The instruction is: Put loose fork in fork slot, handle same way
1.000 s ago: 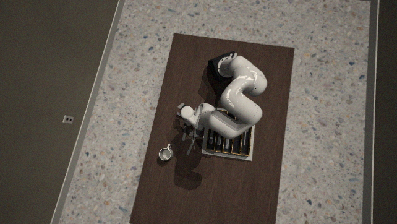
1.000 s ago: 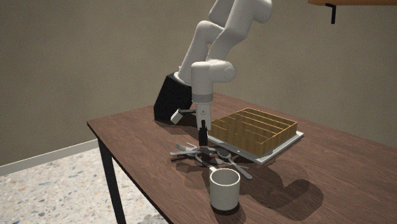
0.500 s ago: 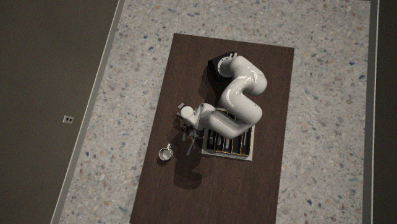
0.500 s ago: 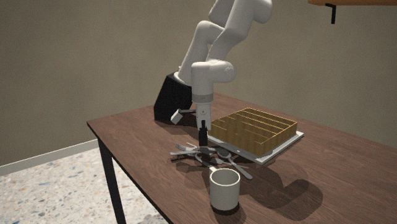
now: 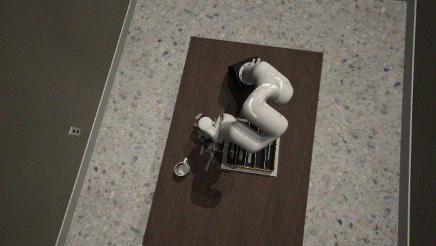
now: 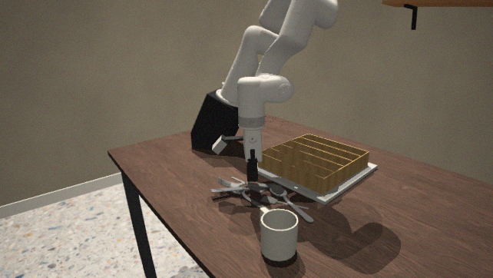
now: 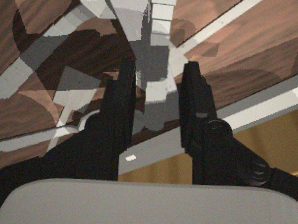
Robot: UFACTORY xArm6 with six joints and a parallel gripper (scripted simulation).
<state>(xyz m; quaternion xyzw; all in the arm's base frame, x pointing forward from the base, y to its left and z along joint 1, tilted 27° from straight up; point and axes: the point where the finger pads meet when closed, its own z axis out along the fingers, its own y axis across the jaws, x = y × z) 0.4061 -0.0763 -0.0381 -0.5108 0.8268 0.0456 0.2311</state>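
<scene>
A pile of loose grey cutlery [image 6: 253, 190] lies on the wooden table just left of the tray, with fork tines [image 6: 229, 183] sticking out at its left end and spoons to the right. It also shows in the overhead view [image 5: 209, 157]. The wooden slotted tray [image 6: 312, 161] sits on a white board, and cutlery lies in its slots [image 5: 251, 154]. My gripper [image 6: 252, 177] points straight down with its fingertips low on the pile. In the wrist view my fingers stand partly open on either side of a grey cutlery piece [image 7: 153, 56], not clamped on it.
A white mug [image 6: 279, 233] stands on the table in front of the pile, and it shows in the overhead view [image 5: 181, 168]. The arm's black base [image 6: 212, 122] stands behind. The table's left edge is near the pile.
</scene>
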